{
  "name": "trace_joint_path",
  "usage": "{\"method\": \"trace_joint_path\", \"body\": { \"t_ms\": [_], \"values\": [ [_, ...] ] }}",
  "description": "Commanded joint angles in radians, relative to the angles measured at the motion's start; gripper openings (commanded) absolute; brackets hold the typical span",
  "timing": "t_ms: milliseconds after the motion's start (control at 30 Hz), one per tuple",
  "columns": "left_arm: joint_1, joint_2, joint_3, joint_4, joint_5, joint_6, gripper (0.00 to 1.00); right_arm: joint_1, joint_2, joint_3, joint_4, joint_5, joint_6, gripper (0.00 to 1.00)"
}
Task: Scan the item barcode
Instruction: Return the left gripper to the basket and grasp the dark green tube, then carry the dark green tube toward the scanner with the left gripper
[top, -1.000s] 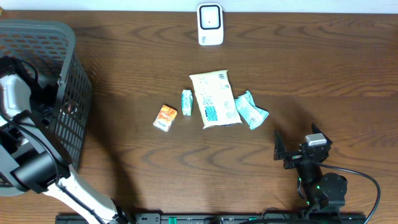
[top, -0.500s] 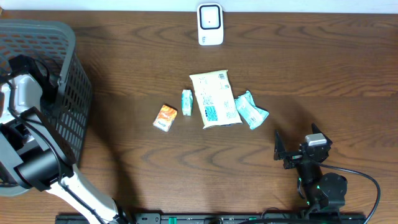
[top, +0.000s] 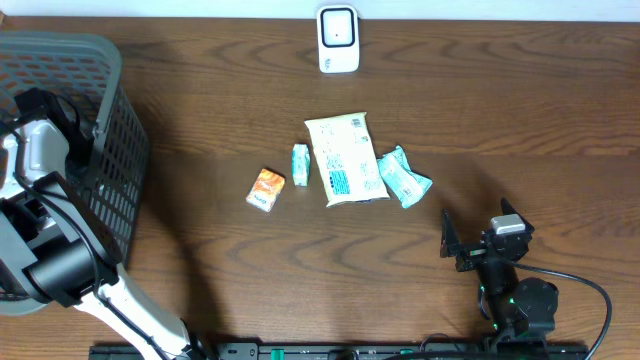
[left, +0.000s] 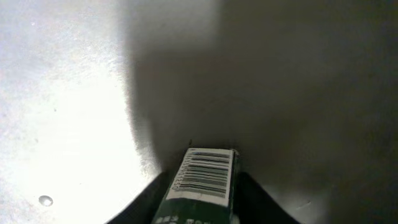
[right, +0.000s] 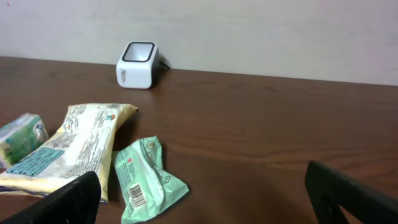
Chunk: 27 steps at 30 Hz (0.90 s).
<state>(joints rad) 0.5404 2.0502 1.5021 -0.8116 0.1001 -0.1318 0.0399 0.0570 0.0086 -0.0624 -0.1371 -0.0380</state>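
In the left wrist view a dark green pack (left: 205, 174) with a white barcode label facing up sits between my left gripper's (left: 202, 193) dark fingers, which press on both its sides. This happens inside the grey basket (top: 110, 120) at the table's left, where the overhead view shows only the left arm (top: 35, 150) reaching in. The white scanner (top: 338, 40) stands at the table's far edge and also shows as the scanner (right: 138, 64) in the right wrist view. My right gripper (top: 478, 230) rests open near the front right, with nothing in it.
Mid-table lie a pale yellow bag (top: 343, 158), a mint-green packet (top: 403, 177), a small teal packet (top: 300, 164) and an orange packet (top: 266, 189). The mint packet (right: 143, 180) lies just ahead of the right gripper's left finger.
My left gripper has closed from wide open onto the dark green pack, and the left wrist shifted slightly inside the basket. The right arm and the table items have not moved.
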Motion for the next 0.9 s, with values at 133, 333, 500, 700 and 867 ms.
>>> {"method": "trace_joint_path", "body": {
  "t_ms": [133, 333, 500, 700, 867],
  "values": [
    [-0.004, -0.085, 0.012, -0.020, 0.008, -0.003, 0.19, 0.006, -0.004, -0.003, -0.001, 0.004, -0.012, 0.99],
    [-0.004, -0.256, 0.017, -0.011, 0.008, -0.010, 0.12, 0.006, -0.004, -0.003, -0.001, 0.004, -0.012, 0.99],
    [-0.004, -0.434, 0.017, -0.008, 0.008, -0.082, 0.11, 0.006, -0.004, -0.003, -0.001, 0.004, -0.012, 0.99],
    [-0.011, -0.655, 0.017, -0.013, 0.130, -0.140, 0.11, 0.006, -0.004, -0.003, -0.001, 0.004, -0.012, 0.99],
    [-0.072, -0.795, 0.017, -0.016, 0.280, -0.140, 0.11, 0.006, -0.004, -0.003, -0.001, 0.004, -0.012, 0.99]
  ]
}}
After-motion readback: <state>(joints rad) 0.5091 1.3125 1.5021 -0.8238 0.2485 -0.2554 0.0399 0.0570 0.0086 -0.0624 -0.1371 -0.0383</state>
